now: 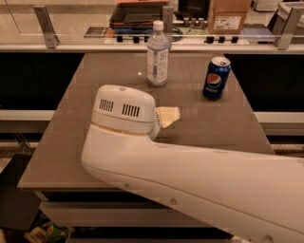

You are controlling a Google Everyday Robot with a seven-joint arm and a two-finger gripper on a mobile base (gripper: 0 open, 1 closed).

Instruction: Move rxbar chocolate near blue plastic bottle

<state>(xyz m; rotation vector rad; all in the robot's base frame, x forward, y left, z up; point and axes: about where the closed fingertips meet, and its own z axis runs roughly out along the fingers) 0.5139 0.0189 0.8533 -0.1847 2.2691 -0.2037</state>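
The blue plastic bottle point(157, 56), clear bluish with a white cap and a pale label, stands upright at the back middle of the brown table point(95, 95). The rxbar chocolate is hidden; no black wrapper shows. My big white arm crosses the front of the view, and its vented wrist housing point(124, 111) sits over the table's middle. Only a cream-coloured part of my gripper point(168, 116) sticks out to the right of that housing, low over the table, in front of the bottle and a bit right of it.
A blue Pepsi can point(216, 78) stands upright at the back right of the table. A counter with a glass rail, a dark tray and a cardboard box point(228, 14) runs behind the table. The table's edges drop off left and right.
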